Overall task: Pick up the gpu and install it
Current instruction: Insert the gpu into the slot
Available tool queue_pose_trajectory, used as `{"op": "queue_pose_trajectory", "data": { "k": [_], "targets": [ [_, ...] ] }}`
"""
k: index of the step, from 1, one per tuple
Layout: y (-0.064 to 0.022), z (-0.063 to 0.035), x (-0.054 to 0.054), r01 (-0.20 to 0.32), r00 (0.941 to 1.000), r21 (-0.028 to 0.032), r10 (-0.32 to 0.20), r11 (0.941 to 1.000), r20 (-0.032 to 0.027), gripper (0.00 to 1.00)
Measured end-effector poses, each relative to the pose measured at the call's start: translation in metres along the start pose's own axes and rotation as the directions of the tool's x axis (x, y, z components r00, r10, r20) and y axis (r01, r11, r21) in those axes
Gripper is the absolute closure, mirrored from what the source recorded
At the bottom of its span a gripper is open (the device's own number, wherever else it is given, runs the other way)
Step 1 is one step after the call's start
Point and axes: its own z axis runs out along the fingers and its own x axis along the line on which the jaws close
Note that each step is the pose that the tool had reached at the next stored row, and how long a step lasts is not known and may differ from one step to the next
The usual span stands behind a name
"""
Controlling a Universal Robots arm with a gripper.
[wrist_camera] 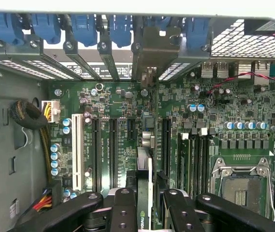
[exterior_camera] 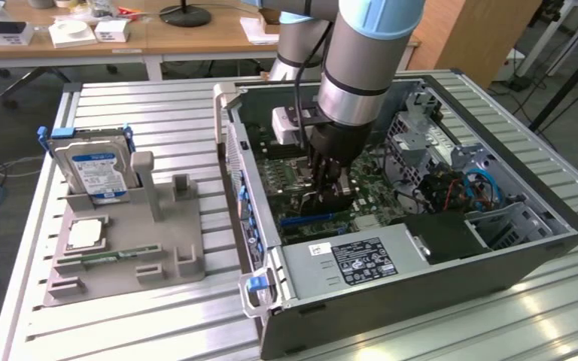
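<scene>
Clamped shut on the gpu (wrist_camera: pixel 144 189), pinched edge-on between the black bolt-holed fingers (wrist_camera: pixel 124 210), guessing so that thin card could drop straight into one of the long black slots (wrist_camera: pixel 112 150) just ahead of the fingers. Glossy green motherboard (wrist_camera: pixel 190 96) underneath, dull grey sheet-metal case (exterior_camera: pixel 439 289) all round.

The case (exterior_camera: pixel 470 289) lies open on top, leaving the motherboard (wrist_camera: pixel 190 104) reachable from above. Around the gripper (exterior_camera: pixel 331 186) holding the gpu (wrist_camera: pixel 144 186), the drive cage (exterior_camera: pixel 415 139), cables (exterior_camera: pixel 480 188) and power supply (exterior_camera: pixel 364 259) crowd close
</scene>
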Motion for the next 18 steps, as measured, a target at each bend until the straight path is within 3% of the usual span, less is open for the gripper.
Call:
{"op": "queue_pose_trajectory", "data": {
  "k": [18],
  "targets": [
    [0.0, 0.0059, 0.0003, 0.0, 1.0, -0.0004, 0.0, 1.0, -0.0007, 0.74]
  ]
}}
